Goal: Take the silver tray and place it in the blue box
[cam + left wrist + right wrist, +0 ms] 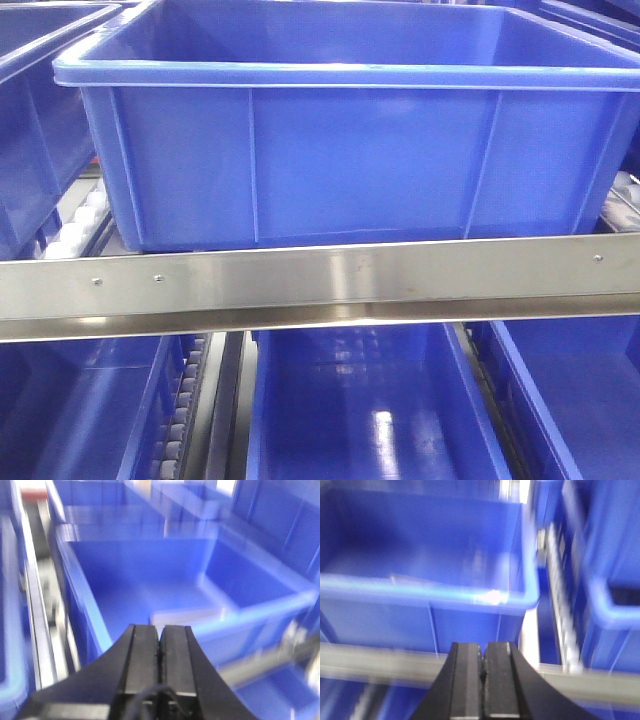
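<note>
- Silver tray (186, 616) is, I judge, the pale flat strip lying on the floor of the blue box (360, 160), the largest thing in view. The box sits on the upper rack level with its ribbed side facing the front camera.
- From the front, the box's high wall hides its floor, so no tray shows there. Only the left wrist view looks down onto that strip.
- More boxes (370, 420) sit on the level below and to the sides.
- A steel rail (320, 280) runs level across the front, just under the box.
- The strip lies against the box's near wall in the left wrist view, with its long axis along that wall. It looks flat rather than tilted. Blur hides its ridges and rim, so I cannot tell which end points where.
- Left gripper (160, 630) sits outside the box, in front of its near wall, jaws pressed together on nothing.
- Right gripper (482, 647) sits outside the box, in front of the rail, jaws also pressed together and empty.
- Step in hand: the placing looks done, since neither arm carries anything.
- The next move calls for drawing both arms clear without clipping the thick rim or the rail. If the strip is not the tray, it must be found first.
</note>
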Available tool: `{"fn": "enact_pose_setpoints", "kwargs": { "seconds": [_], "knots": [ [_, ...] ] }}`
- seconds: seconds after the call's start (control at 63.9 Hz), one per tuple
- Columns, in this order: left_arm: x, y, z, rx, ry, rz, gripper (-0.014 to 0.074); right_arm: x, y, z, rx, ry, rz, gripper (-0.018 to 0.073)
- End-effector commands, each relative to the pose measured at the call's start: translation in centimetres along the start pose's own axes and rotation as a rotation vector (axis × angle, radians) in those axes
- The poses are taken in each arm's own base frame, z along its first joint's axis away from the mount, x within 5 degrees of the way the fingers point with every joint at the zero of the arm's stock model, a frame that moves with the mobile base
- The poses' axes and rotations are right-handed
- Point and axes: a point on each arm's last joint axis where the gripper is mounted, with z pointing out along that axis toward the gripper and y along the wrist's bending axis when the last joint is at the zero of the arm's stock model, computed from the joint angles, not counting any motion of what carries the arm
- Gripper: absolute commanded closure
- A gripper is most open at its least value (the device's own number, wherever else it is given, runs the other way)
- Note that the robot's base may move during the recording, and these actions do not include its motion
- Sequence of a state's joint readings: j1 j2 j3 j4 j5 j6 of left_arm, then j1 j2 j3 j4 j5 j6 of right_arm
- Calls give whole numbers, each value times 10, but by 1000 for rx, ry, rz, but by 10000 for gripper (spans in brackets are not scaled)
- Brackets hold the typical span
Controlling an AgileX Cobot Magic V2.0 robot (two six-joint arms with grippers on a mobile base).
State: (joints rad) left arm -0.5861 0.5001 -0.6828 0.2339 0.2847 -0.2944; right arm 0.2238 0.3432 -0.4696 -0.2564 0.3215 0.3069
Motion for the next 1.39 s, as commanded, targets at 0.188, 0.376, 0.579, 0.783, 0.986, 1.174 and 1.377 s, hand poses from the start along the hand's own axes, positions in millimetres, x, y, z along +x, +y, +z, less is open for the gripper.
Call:
{"fn": "enact_pose_setpoints", "kwargs": {
  "seconds": [0.188,0.376,0.579,0.783,0.986,1.174,1.377],
  "knots": [
    [-18,-2,-12,21,-134,2,701,-20,1,-27,-31,-226,-23,504],
    [-18,-2,-12,21,-134,2,701,-19,1,-27,-30,-225,-23,504],
    [-18,-2,-12,21,-134,2,701,-19,1,-27,-30,-225,-23,504],
    [-9,5,-17,-53,-84,0,701,-19,1,-27,-30,-225,-23,504],
    [40,19,-37,-256,-114,61,701,-19,1,-27,-30,-224,-23,504],
    [105,27,-52,-390,-161,67,701,-19,1,-27,-30,-224,-23,504],
    [163,37,-49,-474,-172,16,701,-19,1,-27,-30,-223,-23,504]
  ]
}}
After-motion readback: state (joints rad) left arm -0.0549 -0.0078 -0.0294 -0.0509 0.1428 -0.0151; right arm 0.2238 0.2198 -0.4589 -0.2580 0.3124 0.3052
